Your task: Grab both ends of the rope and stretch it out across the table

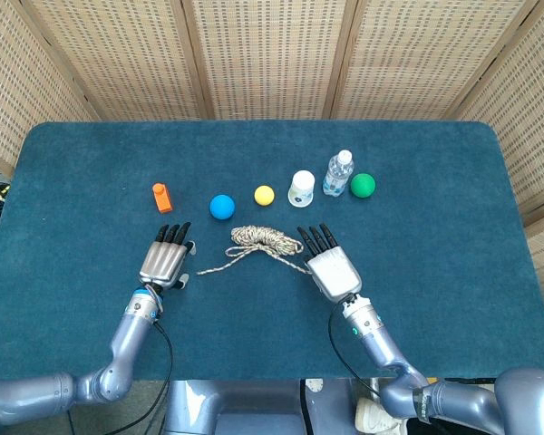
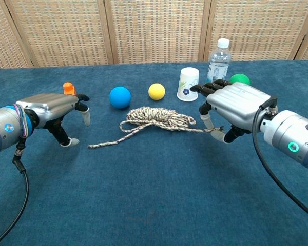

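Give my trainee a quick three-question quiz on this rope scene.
1. True or false: the left hand already holds the rope.
2. Which thing stands nearest the bottle: A the cup, B the blue ball, C the orange block?
3. Fill in: the right hand is at the rope's ____ end.

Key: 1 false; 2 A; 3 right.
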Action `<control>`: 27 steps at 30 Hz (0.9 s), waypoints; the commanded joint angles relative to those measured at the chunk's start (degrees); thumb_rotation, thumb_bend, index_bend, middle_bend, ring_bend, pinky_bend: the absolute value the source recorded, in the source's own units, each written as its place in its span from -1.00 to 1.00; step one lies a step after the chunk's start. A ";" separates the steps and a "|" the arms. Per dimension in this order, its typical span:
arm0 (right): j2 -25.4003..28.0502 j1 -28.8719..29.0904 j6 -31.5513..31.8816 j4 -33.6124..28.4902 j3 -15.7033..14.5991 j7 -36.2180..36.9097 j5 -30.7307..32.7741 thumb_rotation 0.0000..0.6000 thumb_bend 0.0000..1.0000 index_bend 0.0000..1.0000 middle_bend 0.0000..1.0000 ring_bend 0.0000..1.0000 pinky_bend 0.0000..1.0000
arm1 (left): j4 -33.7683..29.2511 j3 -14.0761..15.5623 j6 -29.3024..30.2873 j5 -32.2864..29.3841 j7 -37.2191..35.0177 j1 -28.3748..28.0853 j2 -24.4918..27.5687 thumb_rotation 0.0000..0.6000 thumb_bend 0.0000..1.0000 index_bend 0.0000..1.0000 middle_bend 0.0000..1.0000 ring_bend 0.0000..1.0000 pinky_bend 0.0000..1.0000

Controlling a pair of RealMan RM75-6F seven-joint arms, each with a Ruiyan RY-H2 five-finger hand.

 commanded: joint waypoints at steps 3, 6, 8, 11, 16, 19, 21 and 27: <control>-0.04 -0.29 -0.18 0.32 0.08 0.22 -0.30 1.00 -0.10 0.34 -1.00 -1.00 -1.00 | 1.88 0.95 -0.13 -2.14 0.61 -1.56 -1.52 1.00 -0.31 -0.28 -1.00 -1.00 -1.00; -0.09 -0.45 -0.28 0.49 0.11 0.36 -0.43 1.00 -0.10 0.34 -1.00 -1.00 -1.00 | 2.73 1.60 -0.10 -2.53 1.16 -2.26 -2.23 1.00 -0.27 -0.28 -1.00 -1.00 -1.00; -0.23 -0.61 -0.39 0.62 0.22 0.53 -0.39 1.00 -0.10 0.34 -1.00 -1.00 -1.00 | 2.90 1.70 -0.06 -3.18 1.16 -2.75 -2.78 1.00 -0.26 -0.26 -1.00 -1.00 -1.00; -0.34 -0.80 -0.49 0.79 0.17 0.65 -0.63 1.00 -0.10 0.35 -1.00 -1.00 -1.00 | 3.32 2.03 0.41 -3.45 1.47 -3.44 -3.57 1.00 -0.21 -0.22 -1.00 -1.00 -1.00; -0.53 -0.94 -0.70 0.91 0.31 0.81 -0.89 1.00 -0.10 0.35 -1.00 -1.00 -1.00 | 3.90 2.24 0.48 -4.22 1.39 -4.30 -4.41 1.00 -0.20 -0.22 -1.00 -1.00 -1.00; -0.72 -1.01 -0.87 1.10 0.43 0.94 -0.92 1.00 -0.10 0.35 -1.00 -1.00 -1.00 | 4.47 2.39 0.54 -4.66 1.41 -4.83 -5.21 1.00 -0.20 -0.22 -1.00 -1.00 -1.00; -0.80 -1.09 -0.92 1.25 0.44 1.02 -1.01 1.00 -0.10 0.35 -1.00 -1.00 -1.00 | 4.92 2.50 0.66 -4.83 1.46 -5.13 -5.62 1.00 -0.20 -0.22 -1.00 -1.00 -1.00; -0.98 -1.36 -1.16 1.83 0.59 1.46 -1.15 1.00 -0.10 0.35 -1.00 -1.00 -1.00 | 6.75 2.67 1.11 -4.70 0.79 -5.79 -7.14 1.00 -0.15 -0.10 -1.00 -1.00 -1.00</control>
